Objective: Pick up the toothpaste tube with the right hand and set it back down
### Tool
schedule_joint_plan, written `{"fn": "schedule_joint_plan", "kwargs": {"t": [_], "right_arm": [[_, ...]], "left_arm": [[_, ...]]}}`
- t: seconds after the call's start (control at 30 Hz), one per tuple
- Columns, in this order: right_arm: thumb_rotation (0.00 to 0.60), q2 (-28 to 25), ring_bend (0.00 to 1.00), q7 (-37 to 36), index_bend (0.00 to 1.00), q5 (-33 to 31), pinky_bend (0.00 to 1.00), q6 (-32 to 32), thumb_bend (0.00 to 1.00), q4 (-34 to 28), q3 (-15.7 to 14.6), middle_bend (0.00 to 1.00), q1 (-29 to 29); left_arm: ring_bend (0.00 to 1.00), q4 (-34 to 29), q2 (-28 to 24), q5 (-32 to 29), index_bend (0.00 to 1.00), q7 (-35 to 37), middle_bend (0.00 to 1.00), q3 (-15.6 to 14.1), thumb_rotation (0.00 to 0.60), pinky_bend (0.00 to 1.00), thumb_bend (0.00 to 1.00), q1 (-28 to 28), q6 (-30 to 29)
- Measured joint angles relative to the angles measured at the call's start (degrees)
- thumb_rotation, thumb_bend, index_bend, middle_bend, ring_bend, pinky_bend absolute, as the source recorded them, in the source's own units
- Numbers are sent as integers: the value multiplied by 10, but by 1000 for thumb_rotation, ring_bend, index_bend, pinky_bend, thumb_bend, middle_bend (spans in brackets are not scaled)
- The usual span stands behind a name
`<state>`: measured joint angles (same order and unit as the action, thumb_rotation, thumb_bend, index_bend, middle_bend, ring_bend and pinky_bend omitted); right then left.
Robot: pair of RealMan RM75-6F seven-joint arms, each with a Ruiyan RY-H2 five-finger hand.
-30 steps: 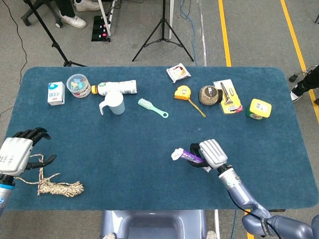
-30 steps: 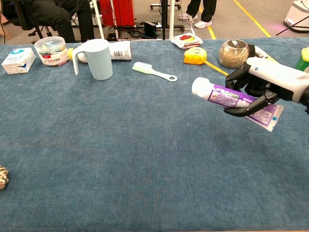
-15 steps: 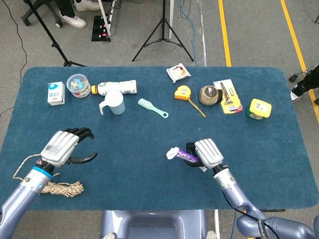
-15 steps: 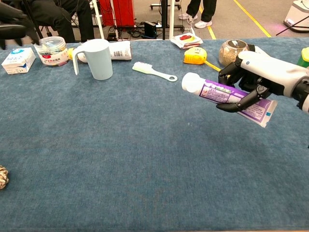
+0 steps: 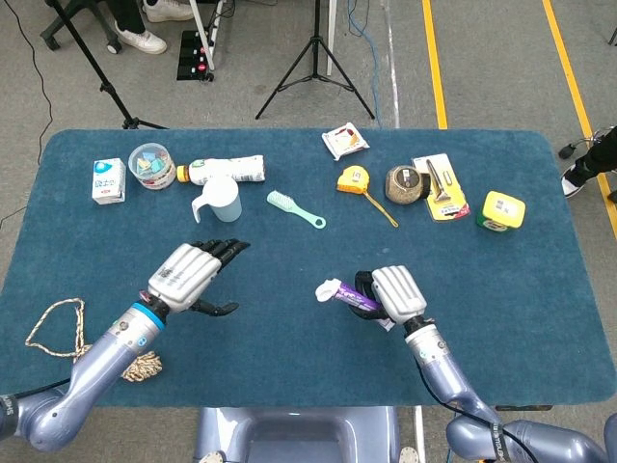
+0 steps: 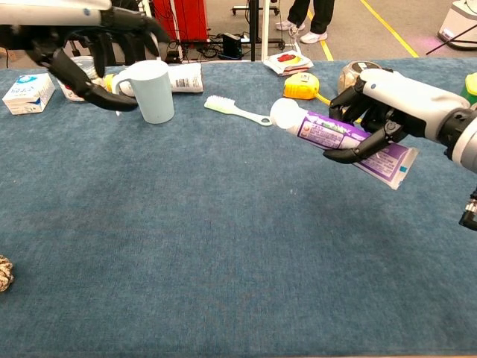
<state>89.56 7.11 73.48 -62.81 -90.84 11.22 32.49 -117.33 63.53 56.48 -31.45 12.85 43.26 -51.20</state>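
My right hand grips a purple-and-white toothpaste tube and holds it clear above the blue table, its white cap pointing left. In the chest view the tube hangs well above the cloth, slightly tilted, cap end higher. My left hand hovers over the left-middle of the table with fingers spread and nothing in them.
Along the far edge lie a white box, a clear tub, a bottle, a pale mug, a green brush, a tape measure, a jar and a yellow tin. A rope coil lies front left.
My left hand has swung from the front-left corner toward the table's middle. The right hand has shifted the tube a little left and higher.
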Motion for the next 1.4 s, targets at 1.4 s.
{"fn": "schedule_joint_plan", "kwargs": {"t": [1.4], "right_arm": [[600,6,1000,24,790,5,1000,-54,436,-66,-4,910,-17]], "left_arm": [[141,27,152,-244,37,34,103,30,285,370,191,168,-51]]}}
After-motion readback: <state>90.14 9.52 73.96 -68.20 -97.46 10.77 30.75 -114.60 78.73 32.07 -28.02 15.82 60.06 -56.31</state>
